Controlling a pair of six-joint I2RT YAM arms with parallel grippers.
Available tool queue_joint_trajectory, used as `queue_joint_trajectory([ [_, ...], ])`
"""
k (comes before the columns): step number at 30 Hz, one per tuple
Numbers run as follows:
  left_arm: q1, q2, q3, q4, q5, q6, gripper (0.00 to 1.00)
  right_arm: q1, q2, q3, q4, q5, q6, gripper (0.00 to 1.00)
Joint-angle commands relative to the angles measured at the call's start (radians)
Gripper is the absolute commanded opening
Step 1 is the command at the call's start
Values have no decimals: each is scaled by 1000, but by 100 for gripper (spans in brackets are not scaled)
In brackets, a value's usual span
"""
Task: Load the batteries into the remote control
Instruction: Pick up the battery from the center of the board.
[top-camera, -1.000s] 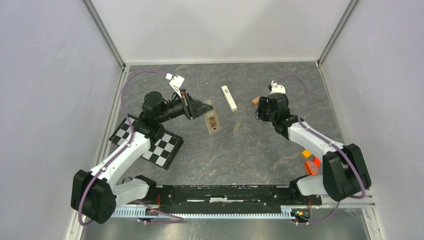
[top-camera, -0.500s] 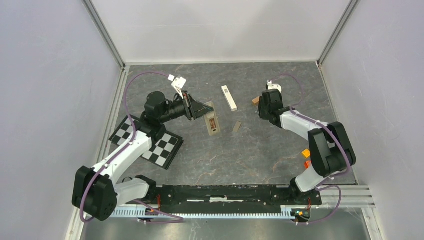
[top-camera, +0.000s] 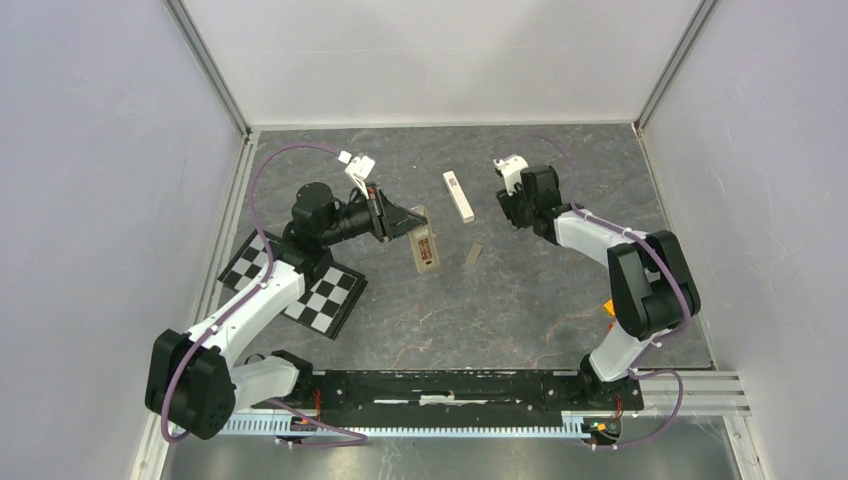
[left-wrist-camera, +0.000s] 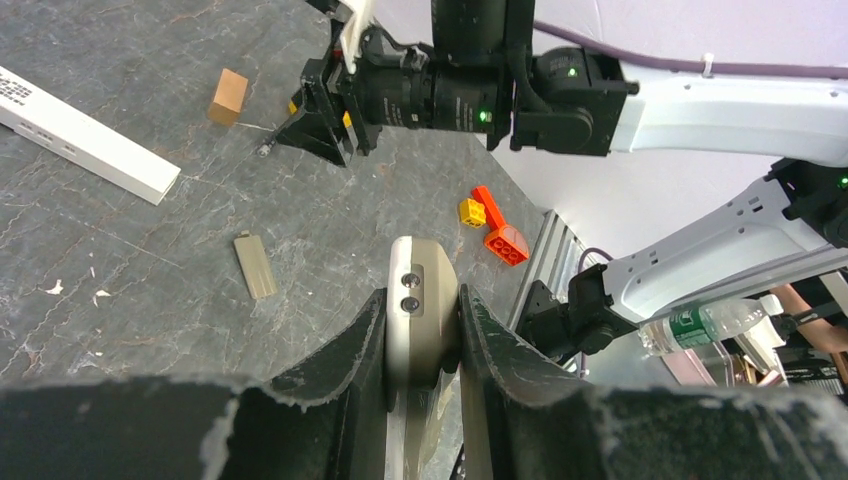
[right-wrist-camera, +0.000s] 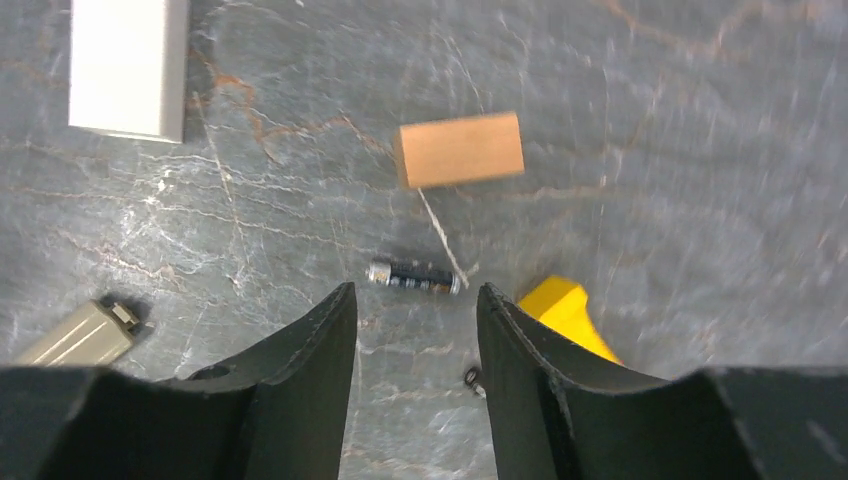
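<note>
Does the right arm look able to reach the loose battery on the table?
Probably yes. The small dark cylindrical battery lies bare just ahead of the gap between its open fingers; only the yellow curved piece sits close beside one end.

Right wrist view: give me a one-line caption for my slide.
Open tool lined up on a battery lying on the grey table, near a wooden block and a yellow piece.

the left arm (top-camera: 245, 310) and right arm (top-camera: 590, 232) are built of white shells joined by black housings. a purple cable (top-camera: 270, 155) is run along each. green lights (left-wrist-camera: 487, 115) are shown on the right wrist. the right gripper (right-wrist-camera: 412, 310) is formed of two black, rough-edged fingers (right-wrist-camera: 300, 400).
</note>
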Motion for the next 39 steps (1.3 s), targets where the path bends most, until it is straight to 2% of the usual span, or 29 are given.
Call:
queue_joint_trajectory([
  [1,7,-2,26,8,19,50,2,-18,51,151,-133,-192,-389,53],
  [3,7,2,31,8,21,47,2,-18,92,224,-244,-260,-473,54],
  [11,7,13,47,5,22,47,2,-26,247,423,-514,-287,-623,55],
  [30,8,27,59,4,19,38,2,-38,336,457,-553,-219,-692,41],
  [33,8,28,59,4,19,39,2,-44,350,475,-572,-205,-696,36],
  [39,9,28,58,4,18,36,2,-52,351,477,-579,-208,-682,20],
])
